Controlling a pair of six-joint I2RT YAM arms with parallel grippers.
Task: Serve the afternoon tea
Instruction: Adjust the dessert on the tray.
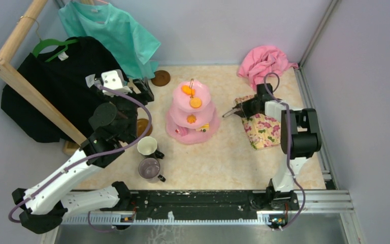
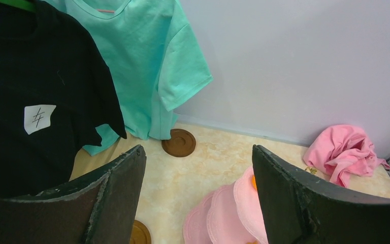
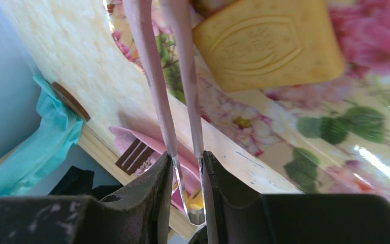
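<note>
The pink three-tier cake stand (image 1: 190,112) with a gold loop stands mid-table and carries orange snacks (image 1: 195,102), a yellow one (image 1: 203,127) and a brown one (image 1: 182,131). A white mug (image 1: 147,146) and a grey-purple mug (image 1: 149,168) stand at the near left. One brown saucer (image 1: 160,78) lies at the back, another (image 1: 143,126) under my left arm. My left gripper (image 2: 198,152) is open and empty, held high left of the stand (image 2: 233,208). My right gripper (image 3: 187,157) is shut on pink-handled tongs (image 3: 157,101) over the floral mat (image 3: 310,127). A yellow biscuit (image 3: 264,43) lies by the tongs' far end, whose tips are out of frame.
A black shirt (image 1: 45,91) and a teal shirt (image 1: 117,35) hang on a wooden rail (image 1: 25,86) at the left. The pink cloth (image 1: 264,61) lies in the back right corner. Walls close the back and right sides. The floral mat (image 1: 261,129) lies at the right.
</note>
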